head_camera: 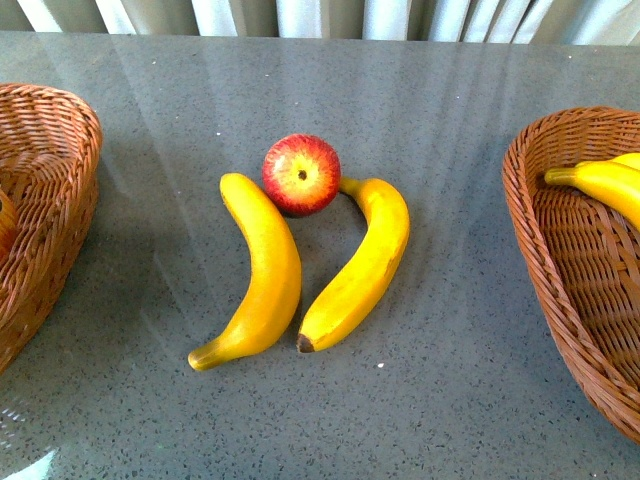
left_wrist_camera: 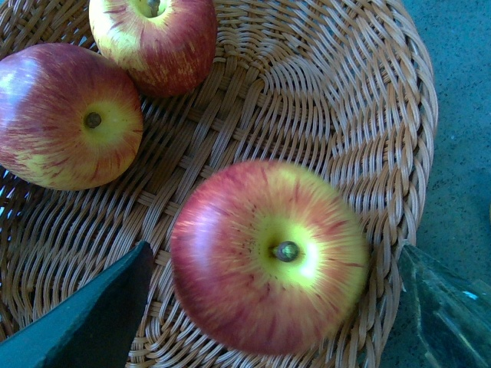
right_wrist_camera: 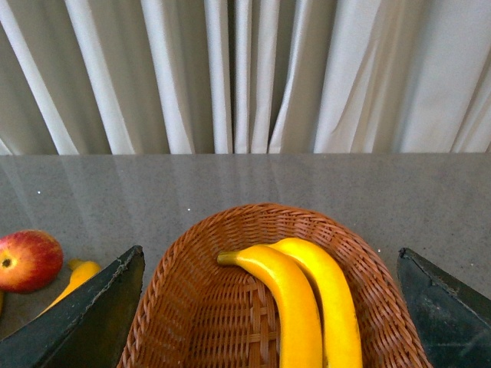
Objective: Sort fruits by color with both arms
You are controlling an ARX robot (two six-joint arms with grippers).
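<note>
One red apple (head_camera: 301,174) mid-bench (head_camera: 450,400), between the upper ends of two bananas (head_camera: 256,272) lying in a V; left basket (left_wrist_camera: 368,115) holds three apples (left_wrist_camera: 73,115) under the spread left end effector (left_wrist_camera: 274,249); right basket (right_wrist_camera: 184,307) holds two more bananas (right_wrist_camera: 307,307) under the spread right end effector (right_wrist_camera: 270,251).

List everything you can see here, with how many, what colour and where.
table apple: one, red-yellow, mid-table, between the banana tops
basket apples: three, red-yellow, left basket
table bananas: two, yellow, mid-table
basket bananas: two, yellow, right basket
left basket: one, brown wicker, table's left edge
right basket: one, brown wicker, table's right edge
table: one, speckled grey
curtain: one, white, behind table
left gripper: one, black, open over left basket
right gripper: one, black, open over right basket
</note>
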